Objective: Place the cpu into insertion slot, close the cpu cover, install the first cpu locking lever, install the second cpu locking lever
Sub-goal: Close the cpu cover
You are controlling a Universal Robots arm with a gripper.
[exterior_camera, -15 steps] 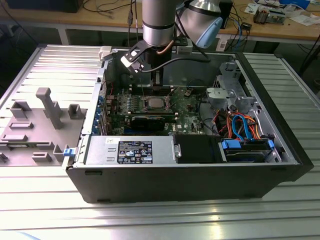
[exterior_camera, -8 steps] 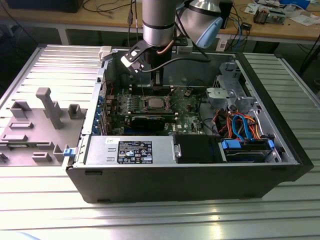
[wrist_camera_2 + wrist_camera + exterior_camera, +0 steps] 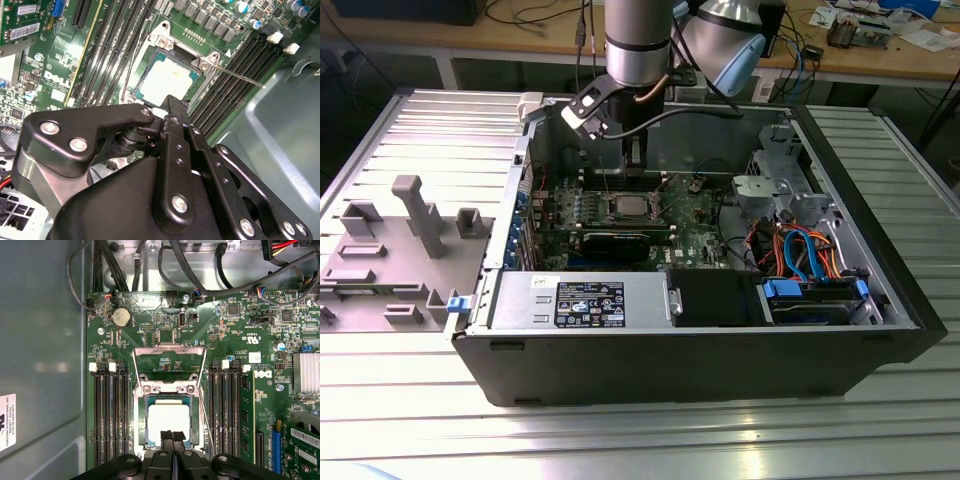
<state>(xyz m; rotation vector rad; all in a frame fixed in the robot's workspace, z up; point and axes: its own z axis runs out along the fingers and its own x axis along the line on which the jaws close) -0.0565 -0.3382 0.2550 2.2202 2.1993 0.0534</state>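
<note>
Matte black hand [image 3: 173,436] above square silvery cpu [image 3: 169,419].

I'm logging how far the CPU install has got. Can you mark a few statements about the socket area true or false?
1. The cpu lies in the insertion slot. True.
2. The cpu cover is closed over the cpu. False: it is swung open, and the green motherboard shows through its cut-out.
3. The gripper holds the cpu. False: it is shut on nothing, at the cpu's edge.
4. A round coin battery sits on the motherboard, apart from the insertion slot. True.
</note>
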